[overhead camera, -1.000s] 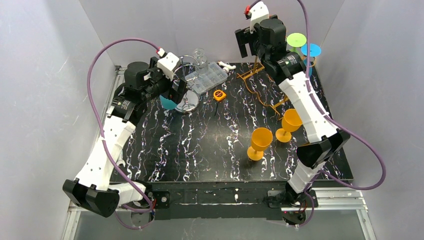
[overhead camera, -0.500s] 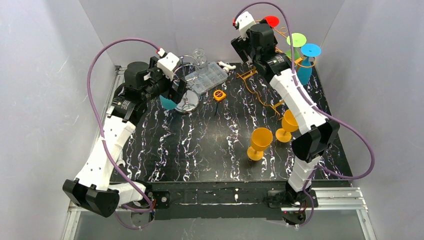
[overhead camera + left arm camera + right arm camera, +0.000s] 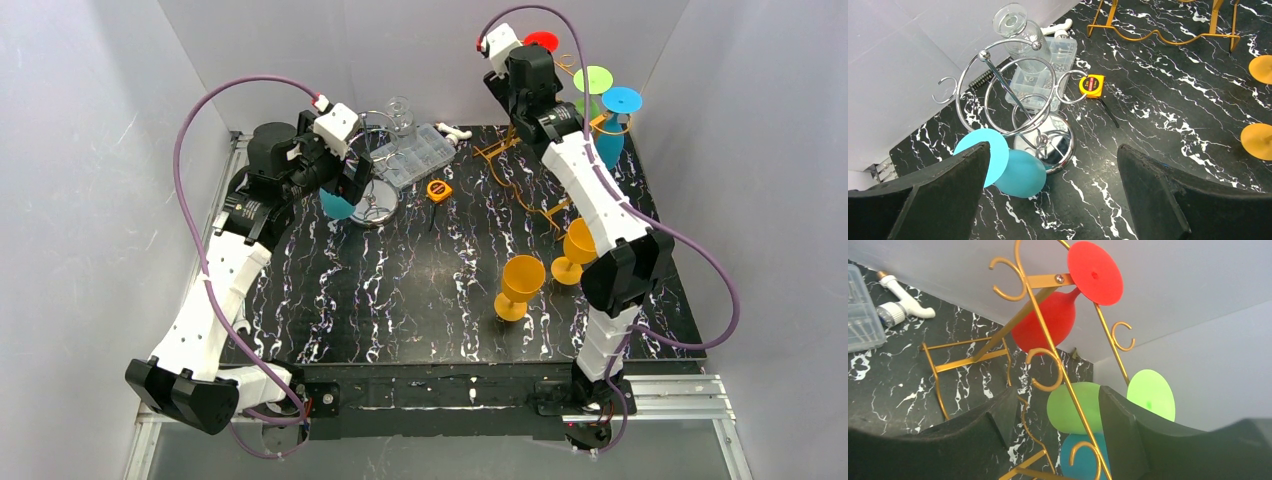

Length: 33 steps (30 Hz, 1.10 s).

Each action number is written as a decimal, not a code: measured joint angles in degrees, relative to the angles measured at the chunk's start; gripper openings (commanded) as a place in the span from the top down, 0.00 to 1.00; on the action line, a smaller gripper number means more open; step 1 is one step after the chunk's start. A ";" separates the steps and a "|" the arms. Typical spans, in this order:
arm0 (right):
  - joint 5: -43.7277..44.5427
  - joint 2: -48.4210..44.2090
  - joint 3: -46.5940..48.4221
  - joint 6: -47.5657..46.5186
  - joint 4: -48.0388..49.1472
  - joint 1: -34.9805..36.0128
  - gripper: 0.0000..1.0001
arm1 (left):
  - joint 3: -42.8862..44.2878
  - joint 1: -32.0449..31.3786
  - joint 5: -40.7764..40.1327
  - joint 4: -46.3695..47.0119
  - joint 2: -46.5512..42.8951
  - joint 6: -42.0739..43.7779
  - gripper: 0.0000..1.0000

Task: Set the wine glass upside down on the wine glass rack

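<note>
A red wine glass (image 3: 1053,315) hangs upside down, foot up, at the top of the gold wine glass rack (image 3: 1045,347) at the back right; its foot shows from above (image 3: 541,41). Green (image 3: 593,80) and blue (image 3: 621,100) glasses hang beside it. My right gripper (image 3: 1055,395) is open and holds nothing, close beside the rack. Two orange glasses (image 3: 521,285) (image 3: 580,250) stand upright on the table. My left gripper (image 3: 1053,147) is wide open at a cyan glass (image 3: 1023,172), which hangs on a chrome rack (image 3: 1013,85).
A clear glass (image 3: 1013,22) hangs on the chrome rack. Behind it lie a clear plastic parts box (image 3: 420,155), a yellow tape measure (image 3: 438,189) and a white fitting (image 3: 455,130). Grey walls close the back and both sides.
My right gripper has come down beside the gold rack, and the red glass now hangs there on its own. Its jaws have narrowed somewhat. The left arm has not moved.
</note>
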 measured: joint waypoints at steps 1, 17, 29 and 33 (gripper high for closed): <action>0.44 0.04 0.00 -0.15 0.24 -0.15 0.32 | 0.00 0.00 -0.07 0.13 0.00 0.09 0.02; 4.31 3.67 -2.80 -0.76 2.29 -0.24 0.52 | 0.02 0.00 -0.35 1.68 1.14 0.79 0.02; -3.80 -5.49 -15.69 -0.09 9.18 -0.33 0.58 | 0.02 0.00 -0.94 1.70 1.25 0.81 0.02; -10.03 -15.02 -24.55 -1.14 12.72 -0.31 0.59 | 0.13 0.00 -1.09 1.64 1.25 0.81 0.02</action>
